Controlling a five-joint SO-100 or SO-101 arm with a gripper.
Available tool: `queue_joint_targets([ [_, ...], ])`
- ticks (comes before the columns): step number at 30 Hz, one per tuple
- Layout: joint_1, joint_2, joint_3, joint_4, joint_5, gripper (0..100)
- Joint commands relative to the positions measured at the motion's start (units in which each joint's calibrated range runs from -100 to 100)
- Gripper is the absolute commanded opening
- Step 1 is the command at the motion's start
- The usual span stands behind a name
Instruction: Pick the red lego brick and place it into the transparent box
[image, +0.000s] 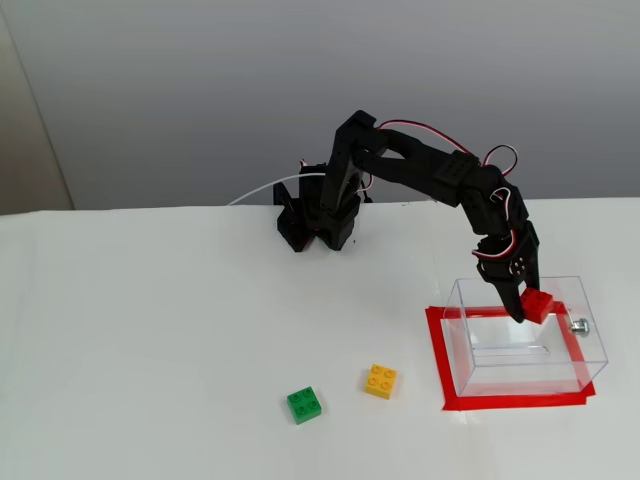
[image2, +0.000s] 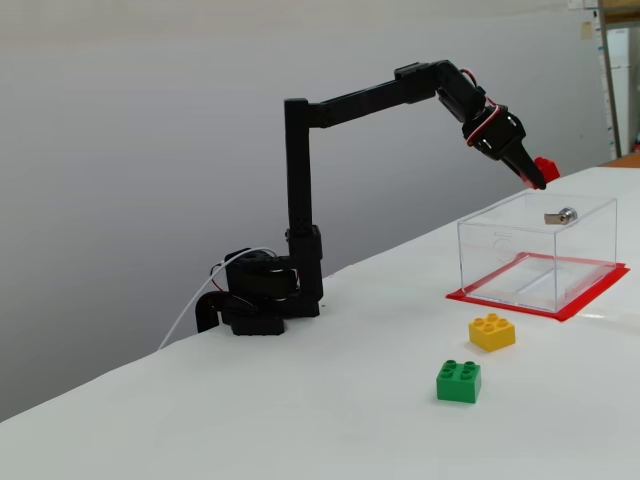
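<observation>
White table (image: 150, 330) under a plain grey wall carries everything, and the transparent box (image: 525, 345) serves as the landmark: it stands on a rectangle of red tape (image: 438, 360), with a small silver knob (image: 579, 325) on its right wall in a fixed view. Directly above the box's open top hangs the claw (image: 528, 308), its fingers pinching the red lego brick (image: 538, 305). In another fixed view the red lego brick (image2: 546, 169) is clearly in the air, above the box's rim (image2: 530, 205) and not touching it. The black arm (image: 430, 175) reaches out to the box from its base (image: 315, 220), which sits well apart from the box toward the wall. A yellow brick (image: 380, 381) lies on the table just left of the box's taped edge in the first fixed view, and a green brick (image: 304, 404) lies farther left of the box, near the yellow one. Both bricks rest studs up, apart from each other and from the tape.
</observation>
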Motion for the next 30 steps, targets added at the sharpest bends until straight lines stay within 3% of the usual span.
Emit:
queue_joint_targets([
  [1,-0.3,-0.4,-2.7,-0.7,0.0,8],
  [6,-0.5,-0.4,-2.2,-0.5,0.0,9],
  [13,-1.4,-0.3,-2.1,-1.1,-0.1,26],
  [30,-0.7,-0.7,-2.0,-0.8,0.0,27],
])
